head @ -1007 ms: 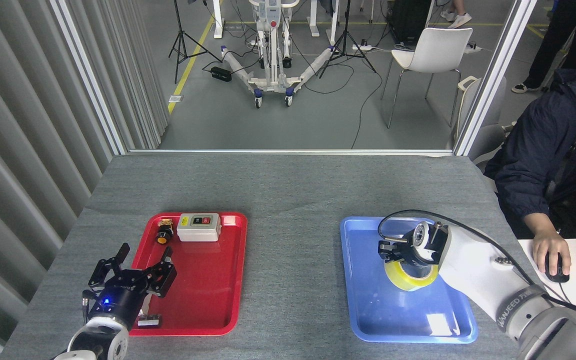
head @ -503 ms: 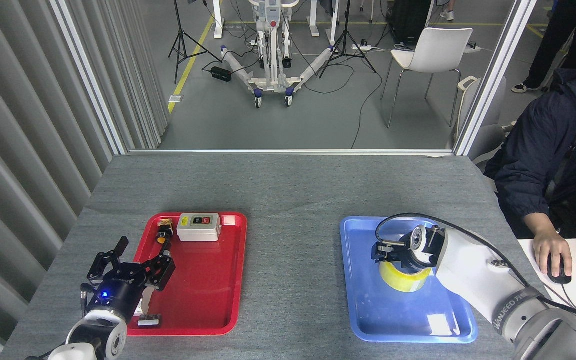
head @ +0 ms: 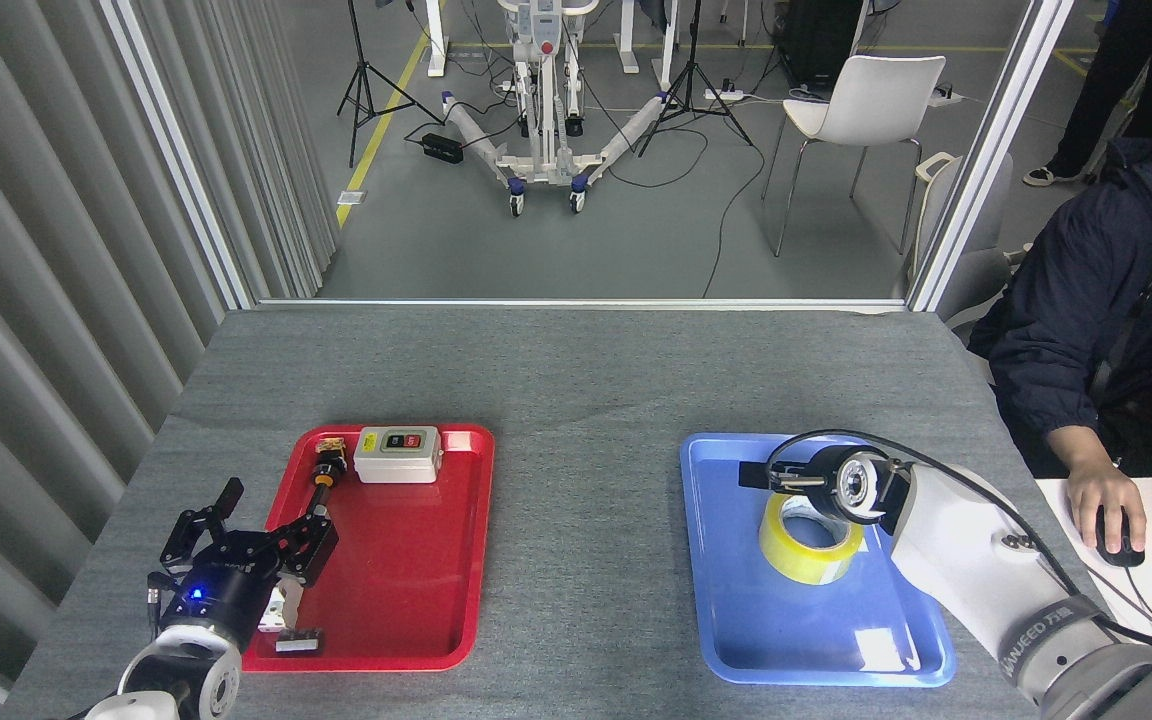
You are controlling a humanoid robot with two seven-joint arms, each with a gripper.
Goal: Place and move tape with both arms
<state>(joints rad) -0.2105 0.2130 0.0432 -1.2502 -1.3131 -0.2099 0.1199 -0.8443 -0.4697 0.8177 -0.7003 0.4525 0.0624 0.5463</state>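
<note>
Grey felt covers the desk [head: 576, 380], which carries a red tray [head: 406, 570] on the left and a blue tray [head: 736, 610] on the right. Yellow tape [head: 809, 538] lies flat in the blue tray, so placing looks done; moving it across seems left. Bare desk between the trays gives room, though both raised rims must be cleared. The right gripper [head: 754, 476] sits at the roll's far rim; I cannot tell its fingers' state. The left gripper [head: 251, 520] has its fingers spread, holding nothing.
</note>
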